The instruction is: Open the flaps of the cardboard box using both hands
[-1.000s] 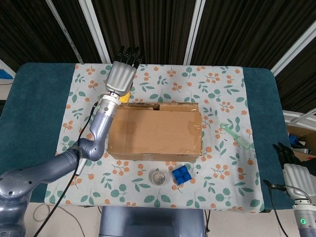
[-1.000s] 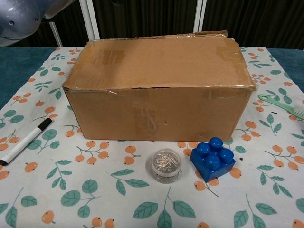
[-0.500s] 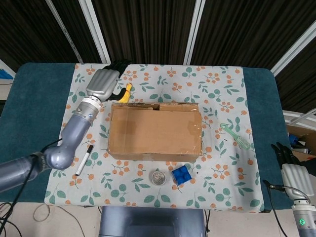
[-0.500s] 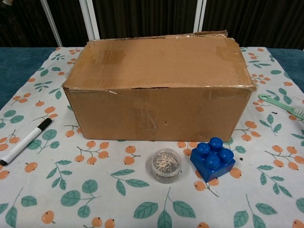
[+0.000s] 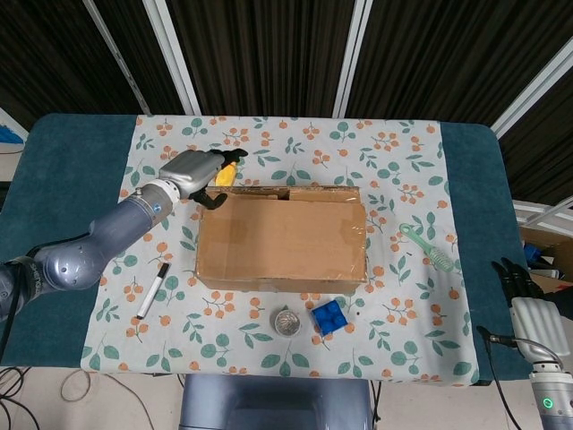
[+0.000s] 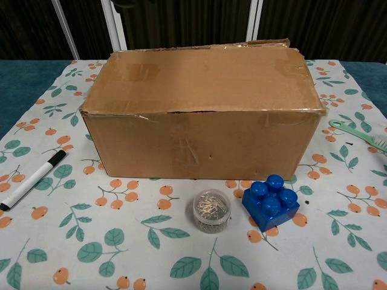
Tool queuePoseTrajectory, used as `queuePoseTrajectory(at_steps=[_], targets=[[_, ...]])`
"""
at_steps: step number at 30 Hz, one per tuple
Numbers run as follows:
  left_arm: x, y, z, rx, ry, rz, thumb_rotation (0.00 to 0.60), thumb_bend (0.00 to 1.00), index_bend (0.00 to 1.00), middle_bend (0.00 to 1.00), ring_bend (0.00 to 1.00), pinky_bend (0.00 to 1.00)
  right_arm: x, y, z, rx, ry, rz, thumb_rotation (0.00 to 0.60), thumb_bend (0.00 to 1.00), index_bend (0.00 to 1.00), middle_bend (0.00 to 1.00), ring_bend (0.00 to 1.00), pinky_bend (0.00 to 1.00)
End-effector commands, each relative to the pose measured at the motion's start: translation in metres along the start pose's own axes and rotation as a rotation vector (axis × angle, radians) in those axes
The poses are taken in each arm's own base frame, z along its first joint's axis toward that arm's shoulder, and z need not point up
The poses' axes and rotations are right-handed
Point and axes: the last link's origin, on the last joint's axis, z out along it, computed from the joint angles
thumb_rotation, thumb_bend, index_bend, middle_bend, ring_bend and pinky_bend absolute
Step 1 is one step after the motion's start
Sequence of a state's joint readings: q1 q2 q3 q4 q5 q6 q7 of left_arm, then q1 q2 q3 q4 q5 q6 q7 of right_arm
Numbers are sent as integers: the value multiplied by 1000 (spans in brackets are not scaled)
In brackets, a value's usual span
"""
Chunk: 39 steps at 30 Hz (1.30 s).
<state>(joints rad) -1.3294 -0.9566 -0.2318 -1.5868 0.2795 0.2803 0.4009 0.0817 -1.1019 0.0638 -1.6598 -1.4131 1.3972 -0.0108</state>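
Cardboard box [image 5: 281, 239]: sits in the middle of the floral tablecloth [image 5: 394, 161], flaps folded down flat, clear tape glinting along the top; in the chest view its long front wall faces the camera and the far flap edge stands slightly ragged.
Box contents: cannot tell, the top is closed.
Small clear jar [image 6: 211, 211]: round, lidded, filled with thin silver pins or clips; stands on the cloth just in front of the box, just beside the blue block.
Blue building block [image 6: 270, 202]: chunky, with round studs on top, near the box's front right corner.
Left hand [image 5: 199, 170]: at the box's far left corner, palm turned toward the box, dark fingers curled down at the corner edge; whether they actually touch the cardboard cannot be told. It holds nothing visible.
Yellow object [image 5: 227, 174]: small, partly hidden by the left hand, just behind the box's far left corner.
Right hand [image 5: 528, 305]: low at the table's right edge, well apart from the box, fingers straight and close together, holding nothing.
Black marker [image 6: 32, 179]: white barrel, black cap, lying on the cloth left of the box.
Green brush [image 5: 429, 248]: pale, lying right of the box.
Writing: none readable on box, marker or jar.
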Motion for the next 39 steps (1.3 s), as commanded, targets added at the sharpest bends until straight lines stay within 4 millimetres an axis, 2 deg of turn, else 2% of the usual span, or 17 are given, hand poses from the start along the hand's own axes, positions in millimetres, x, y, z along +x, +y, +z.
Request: queuePoseTrajectory(at_steps=[1,14,26,39], targets=[[-2,3,6,1,-30,0,600,451,0,131,107,292,0,0,0,0,0,1,600,174,0,0,0,193],[-20,6,21,2,-97,-3,600,452,0,133,117,292,0,0,0,1,-1,5,600,175,0,0,0,193],[-36,16,25,-32,-153,25,600,452,0,133,117,291,1,0,-1,6,2,8,600,182,0,0,0,193],[-33,21,28,-40,-150,77,600,454,10,140,116,276,0,0,0,4,-2,14,600,189,0,0,0,193]])
